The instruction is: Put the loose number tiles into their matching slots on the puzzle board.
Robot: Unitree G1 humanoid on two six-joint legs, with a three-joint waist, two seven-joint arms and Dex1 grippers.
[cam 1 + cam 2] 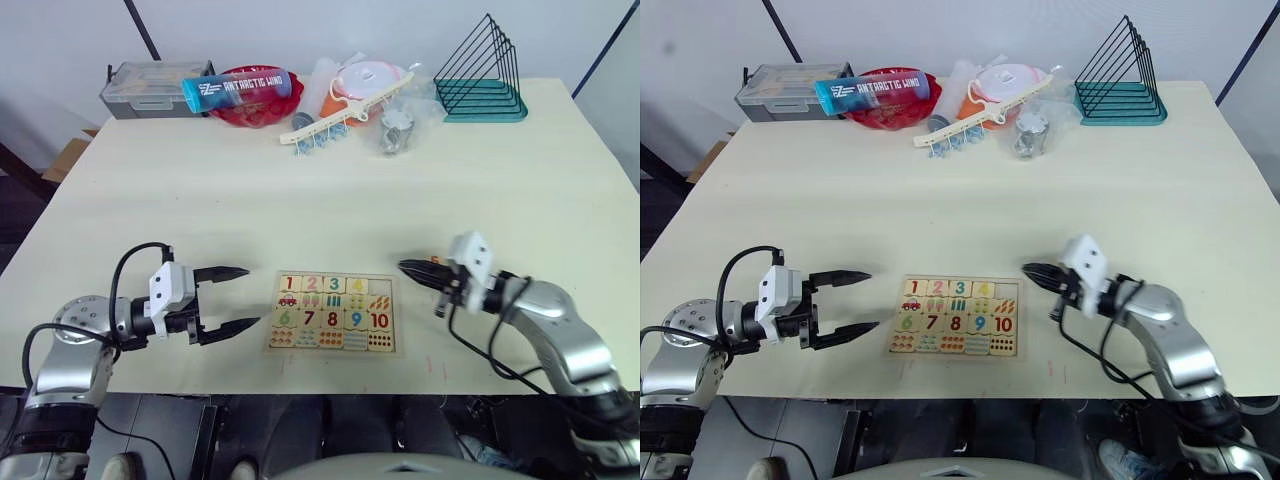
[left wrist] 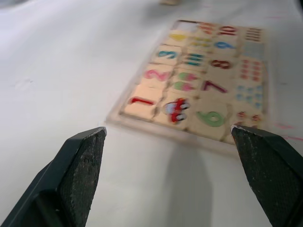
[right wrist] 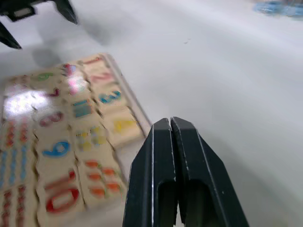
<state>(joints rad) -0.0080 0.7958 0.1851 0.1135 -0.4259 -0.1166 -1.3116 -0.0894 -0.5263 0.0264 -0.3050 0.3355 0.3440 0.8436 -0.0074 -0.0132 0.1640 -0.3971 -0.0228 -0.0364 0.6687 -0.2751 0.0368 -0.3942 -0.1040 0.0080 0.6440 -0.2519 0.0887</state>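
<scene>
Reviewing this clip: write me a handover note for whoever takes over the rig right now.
Left gripper: open, holding nothing, just off the left edge of the puzzle board.
Right gripper: shut, nothing seen between its fingers, off the board's right top corner.
Done: tiles 1 to 4 sit in the top row.
Left: the fifth slot looks bare. A small piece with orange print lies right behind the right gripper, mostly hidden. It may be tile 5; check before grasping.
</scene>
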